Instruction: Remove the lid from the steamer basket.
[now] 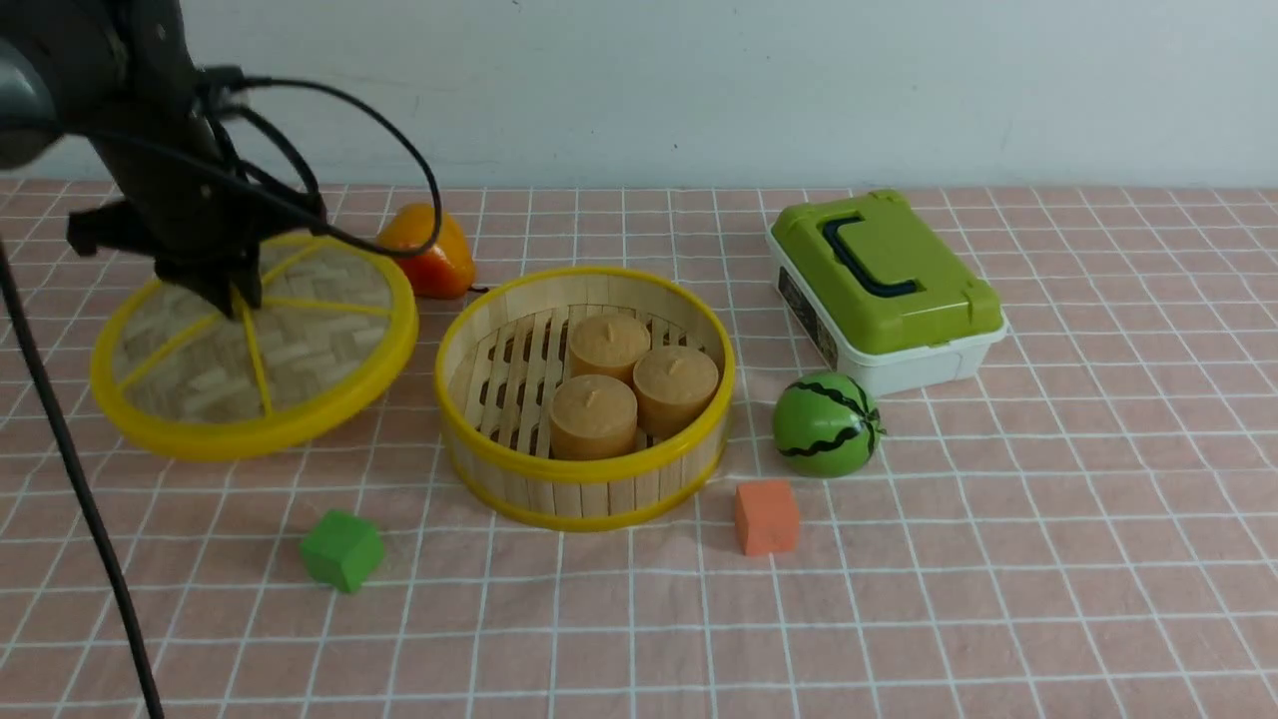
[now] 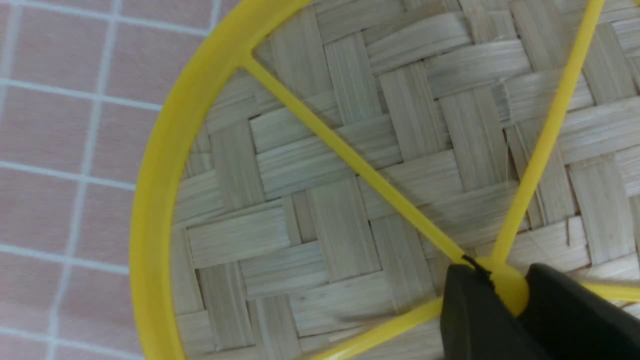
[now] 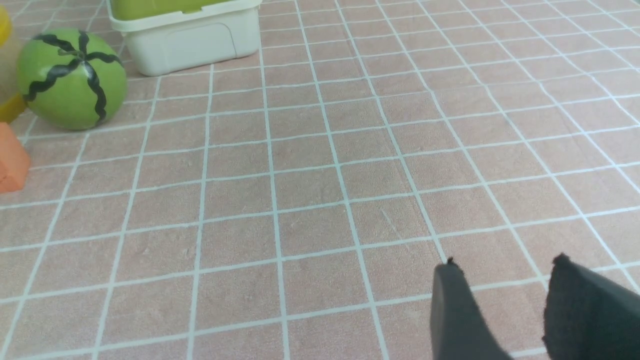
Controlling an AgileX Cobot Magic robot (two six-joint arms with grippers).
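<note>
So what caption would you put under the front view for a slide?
Left gripper holds the lid by its knob, beside the open steamer basket containing three brown cylinders.

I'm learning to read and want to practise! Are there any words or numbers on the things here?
Dark label on the side of the white box: too small and blurred to read.
Nothing else: no words or numbers show on the lid, steamer basket or toy watermelon.

Left arm (image 1: 160, 170) is chunky matte black, thin black cables (image 1: 409, 145) looping off it above the lid (image 1: 250, 435); right gripper (image 3: 506, 261) fingers (image 3: 460, 315) look dark grey, maybe felt-covered.
</note>
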